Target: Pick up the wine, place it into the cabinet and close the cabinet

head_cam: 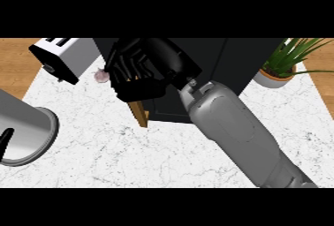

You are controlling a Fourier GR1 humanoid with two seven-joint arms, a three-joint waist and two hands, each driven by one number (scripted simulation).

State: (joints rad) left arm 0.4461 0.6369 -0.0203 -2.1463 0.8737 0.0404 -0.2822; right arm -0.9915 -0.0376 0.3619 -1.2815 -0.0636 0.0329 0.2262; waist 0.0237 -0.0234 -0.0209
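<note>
A black cabinet (215, 66) stands at the back middle of the white marble counter. Its door (139, 112) shows as a thin brown wooden edge at the cabinet's front left corner, swung nearly shut. My right hand (140, 70) lies against the outer side of that door near its top, fingers fairly straight and spread, thumb below them. The grey right forearm (228, 128) runs down to the lower right and covers part of the cabinet's front. No wine bottle shows anywhere; the hand and door hide the cabinet's inside. My left hand is out of sight.
A silver toaster (62, 55) stands at the back left, with a small pinkish garlic bulb (101, 76) beside it. A large steel pot (26, 132) sits at the left edge. A potted plant (284, 66) stands right of the cabinet.
</note>
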